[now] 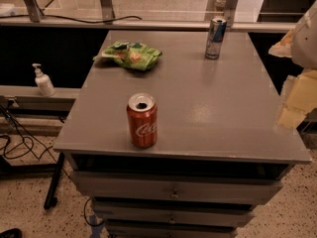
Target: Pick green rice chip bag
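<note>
The green rice chip bag (131, 55) lies flat and crumpled on the far left part of the grey cabinet top (213, 113); it is bright green with white and orange-tan patches. My gripper (295, 100) shows as pale cream parts at the right edge of the view, over the cabinet's right side. It is far from the bag and touches nothing that I can see.
A red cola can (142, 120) stands upright near the front left of the top. A blue-silver slim can (215, 37) stands at the far right. A white pump bottle (44, 81) sits on a ledge to the left. Cables (20, 143) lie on the floor at left.
</note>
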Controlling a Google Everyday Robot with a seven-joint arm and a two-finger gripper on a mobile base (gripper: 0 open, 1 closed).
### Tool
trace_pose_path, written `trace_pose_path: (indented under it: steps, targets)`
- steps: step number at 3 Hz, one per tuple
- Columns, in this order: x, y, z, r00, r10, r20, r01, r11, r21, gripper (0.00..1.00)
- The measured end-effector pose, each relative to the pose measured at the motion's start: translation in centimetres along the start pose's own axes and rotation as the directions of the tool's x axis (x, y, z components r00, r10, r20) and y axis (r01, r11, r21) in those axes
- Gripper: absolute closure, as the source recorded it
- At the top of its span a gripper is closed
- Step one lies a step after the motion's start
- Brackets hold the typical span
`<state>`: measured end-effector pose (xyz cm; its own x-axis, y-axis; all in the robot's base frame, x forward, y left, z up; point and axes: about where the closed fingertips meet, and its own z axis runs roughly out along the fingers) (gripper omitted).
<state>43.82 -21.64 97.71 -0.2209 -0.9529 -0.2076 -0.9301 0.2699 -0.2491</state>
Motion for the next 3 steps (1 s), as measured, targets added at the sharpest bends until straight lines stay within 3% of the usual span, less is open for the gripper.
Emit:
trace_pose_path:
  steps: [1,2,3]
  targets:
    - [0.0,0.0,0.0,1.0,0.0,0.0,0.0,1.0,0.0,0.0]
    - [-1.3,-0.5,0.7,0.999,-0.008,0.049,0.007,0.9995,0.029,0.0]
    - [-4.8,-2.0,3.0,0.987,-0.053,0.154,0.043,0.9965,0.072,0.0]
